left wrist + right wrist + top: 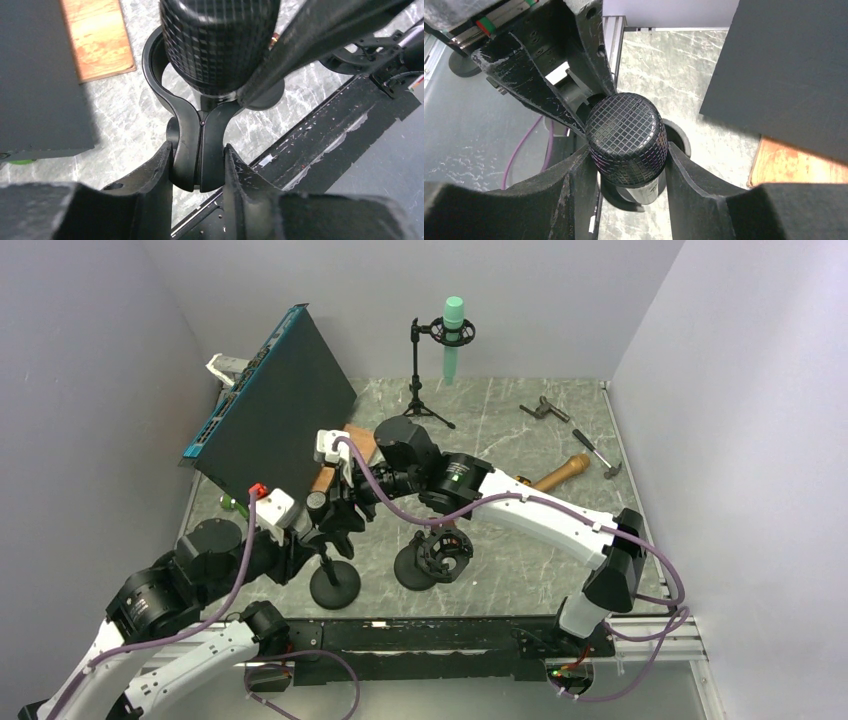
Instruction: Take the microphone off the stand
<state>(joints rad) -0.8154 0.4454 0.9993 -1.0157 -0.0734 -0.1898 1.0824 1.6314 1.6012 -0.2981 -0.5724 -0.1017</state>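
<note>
A black microphone (626,137) with a mesh head sits in the clip (192,125) of a short black stand whose round base (335,587) is on the table near the front. My right gripper (628,157) is shut on the microphone's head, one finger on each side. My left gripper (198,157) is shut on the two squeeze handles of the stand's clip just beside the microphone (220,40). In the top view the two grippers meet above the base, left (315,528) and right (342,490). The microphone's body is mostly hidden by the fingers.
A large dark panel (275,400) leans at the left, a wooden block (357,445) beside it. A green microphone on a tripod (453,335) stands at the back. A shock mount on a round base (437,558) sits just right. A hammer (565,472) and tools (545,408) lie at the right.
</note>
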